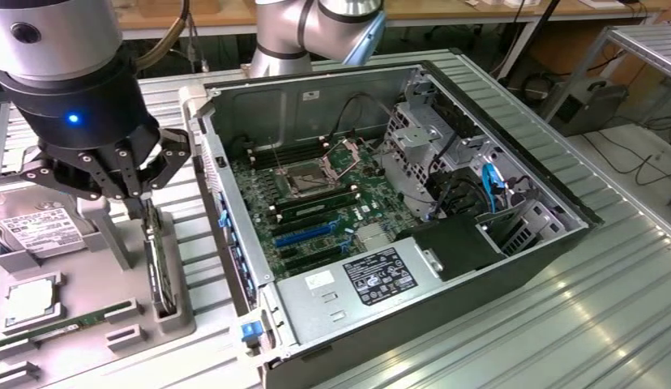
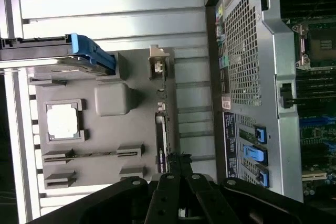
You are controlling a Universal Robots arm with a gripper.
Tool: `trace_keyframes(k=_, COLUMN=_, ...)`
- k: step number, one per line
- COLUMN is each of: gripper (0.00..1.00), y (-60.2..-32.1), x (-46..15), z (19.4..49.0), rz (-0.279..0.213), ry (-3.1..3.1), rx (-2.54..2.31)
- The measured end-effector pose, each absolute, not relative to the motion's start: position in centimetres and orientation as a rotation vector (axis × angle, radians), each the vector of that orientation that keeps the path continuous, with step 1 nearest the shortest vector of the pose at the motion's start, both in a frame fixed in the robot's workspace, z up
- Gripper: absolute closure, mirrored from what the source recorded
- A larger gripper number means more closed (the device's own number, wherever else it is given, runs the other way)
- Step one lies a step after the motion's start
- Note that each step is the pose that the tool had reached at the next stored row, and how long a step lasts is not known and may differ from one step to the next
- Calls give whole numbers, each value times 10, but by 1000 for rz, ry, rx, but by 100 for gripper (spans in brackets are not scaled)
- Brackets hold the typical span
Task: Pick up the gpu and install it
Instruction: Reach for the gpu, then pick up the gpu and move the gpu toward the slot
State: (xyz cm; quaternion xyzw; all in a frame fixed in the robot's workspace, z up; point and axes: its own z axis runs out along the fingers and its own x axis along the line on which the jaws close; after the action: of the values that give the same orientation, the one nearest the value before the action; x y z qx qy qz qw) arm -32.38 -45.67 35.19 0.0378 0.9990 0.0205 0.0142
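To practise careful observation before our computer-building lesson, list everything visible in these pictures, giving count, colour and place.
gpu: one, dark, on edge in a tray slot
hard drive: one, silver, white label, on the tray
processor: one, silver, tray recess
memory stick: one, green, on the tray
tray: one, grey, beside the case
computer case: one, black, open
power supply: one, silver, inside the case
gripper: one, black, at the gpu's top edge
arms: two, silver-grey, one behind the case, one above the tray

Black gpu at black fingers; grey tray beneath; green mobo, blue slots beside fingers.
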Motion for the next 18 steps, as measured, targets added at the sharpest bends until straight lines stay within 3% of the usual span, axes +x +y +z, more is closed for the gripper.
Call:
trace_keyframes(k=16, gripper=89, y=-457, x=-324, z=352, rz=65, ry=3110, rx=118)
trace_keyframes(k=18, gripper=76, y=-457, x=-324, z=352, rz=65, ry=3110, rx=118)
